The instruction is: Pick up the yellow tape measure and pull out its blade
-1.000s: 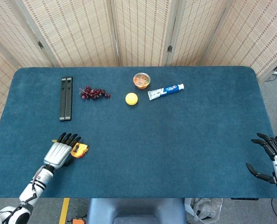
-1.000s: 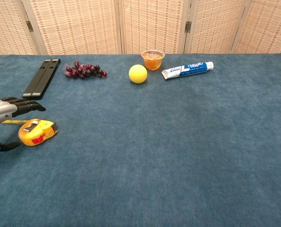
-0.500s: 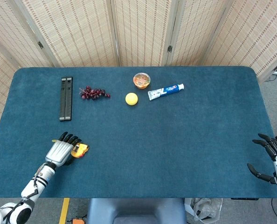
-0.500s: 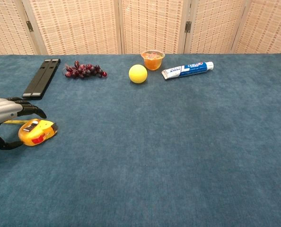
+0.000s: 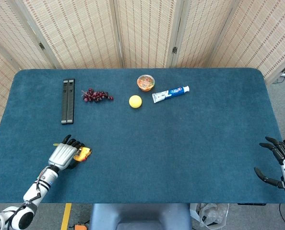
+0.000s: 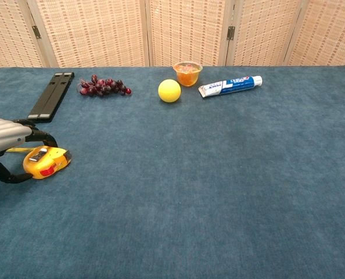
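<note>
The yellow tape measure (image 5: 83, 153) (image 6: 46, 163) lies flat on the blue table near the front left, a short yellow bit of blade showing at its left. My left hand (image 5: 63, 155) (image 6: 5, 135) is right beside it on the left. Its fingers (image 6: 38, 136) arch over the case's far side and the thumb (image 6: 9, 176) curves in on the near side, with their tips against the case. At the table's right front edge my right hand (image 5: 281, 165) hovers with spread fingers and holds nothing; the chest view does not show it.
A black bar (image 5: 67, 101) (image 6: 50, 94) lies at the back left, with grapes (image 5: 96, 95) (image 6: 103, 86) beside it. Further right are a yellow ball (image 5: 135, 101) (image 6: 169, 90), a small cup (image 5: 146, 82) (image 6: 187, 73) and a toothpaste tube (image 5: 170, 94) (image 6: 230, 85).
My left hand's fingers have curled further down and around the tape measure. The tape measure itself has not moved, nor has the right hand.
</note>
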